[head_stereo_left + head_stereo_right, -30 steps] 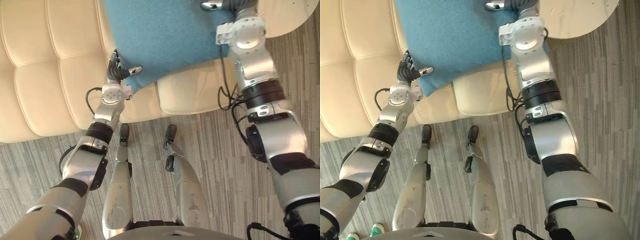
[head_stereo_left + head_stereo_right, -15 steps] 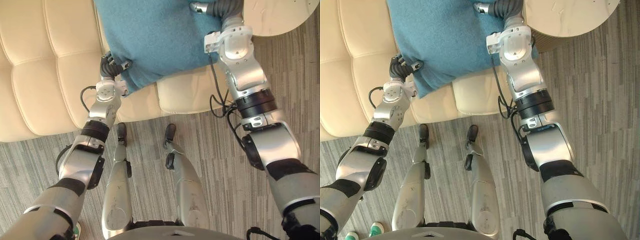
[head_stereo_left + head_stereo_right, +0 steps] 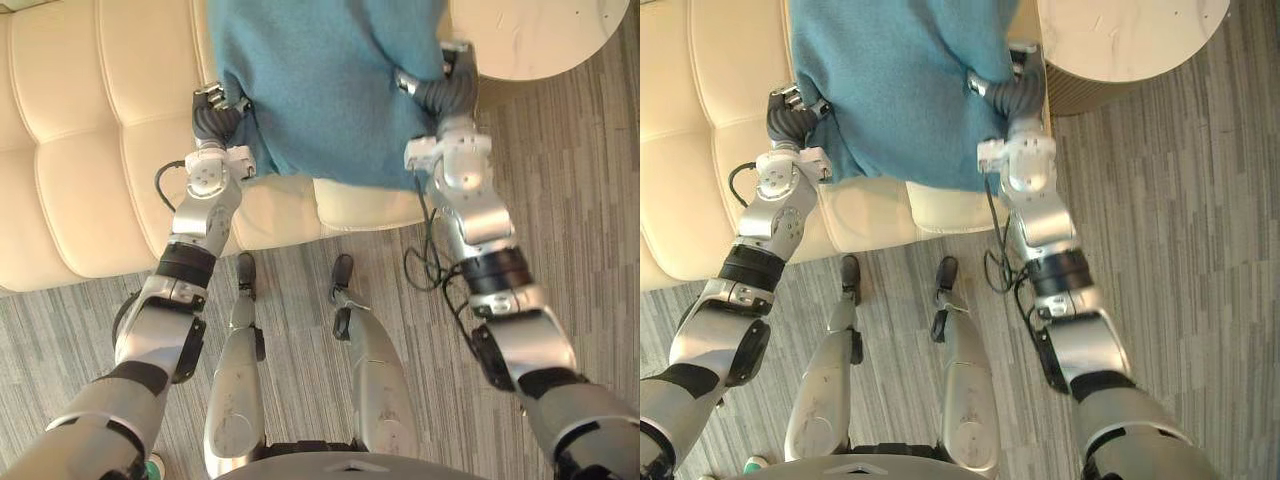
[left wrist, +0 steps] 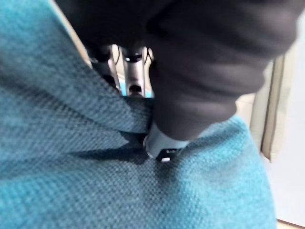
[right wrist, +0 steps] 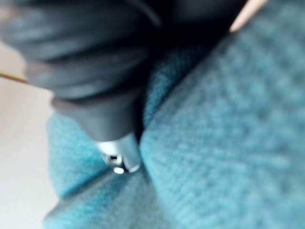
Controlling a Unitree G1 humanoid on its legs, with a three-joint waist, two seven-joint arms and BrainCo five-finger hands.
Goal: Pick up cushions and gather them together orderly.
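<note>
A large teal cushion (image 3: 325, 85) hangs lifted over the cream sofa (image 3: 90, 150), its lower edge sagging above the seat's front. My left hand (image 3: 212, 108) is shut on the cushion's left edge, and the left wrist view shows its thumb (image 4: 162, 143) pressed into the teal cushion (image 4: 95, 181) with the cloth bunched under it. My right hand (image 3: 435, 92) is shut on the cushion's right edge. The right wrist view has its thumb (image 5: 116, 155) dug into a fold of the teal cushion (image 5: 224, 143).
A round light wooden table (image 3: 535, 35) stands right of the sofa, close to my right hand. Grey striped carpet (image 3: 580, 220) covers the floor in front of the sofa.
Both hands have gone from open to shut on the cushion's edges. The cushion has been raised off the seat and drawn toward me, now hanging between the two hands.
</note>
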